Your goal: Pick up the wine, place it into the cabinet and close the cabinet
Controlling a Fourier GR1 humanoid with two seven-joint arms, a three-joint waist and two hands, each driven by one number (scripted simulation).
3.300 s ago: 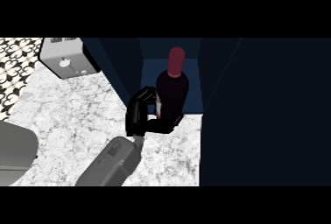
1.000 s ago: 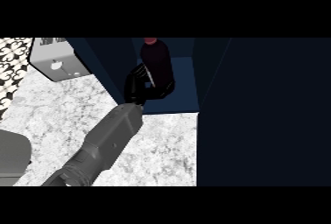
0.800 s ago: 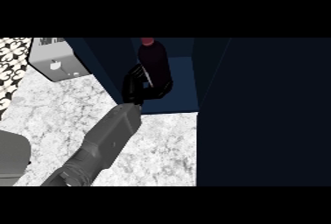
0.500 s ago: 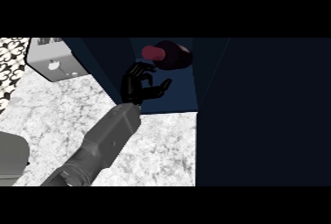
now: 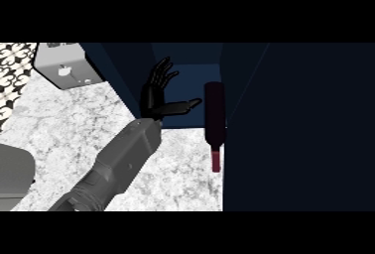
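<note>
One hand shows on my feed, the left hand [image 5: 157,94], on a grey forearm [image 5: 117,166] that comes up across the marble counter [image 5: 66,134]; its fingers are spread straight and its thumb juts to the right, so it holds nothing. I see the wine [image 5: 214,124] lying on its side, apart from the thumb: a dark, nearly black bottle whose body rests on the blue floor of the cabinet [image 5: 187,74], against the cabinet's right wall, while its red neck sticks out past the cabinet's front edge over the counter. At the counter's far left corner stands a grey toaster [image 5: 66,69].
</note>
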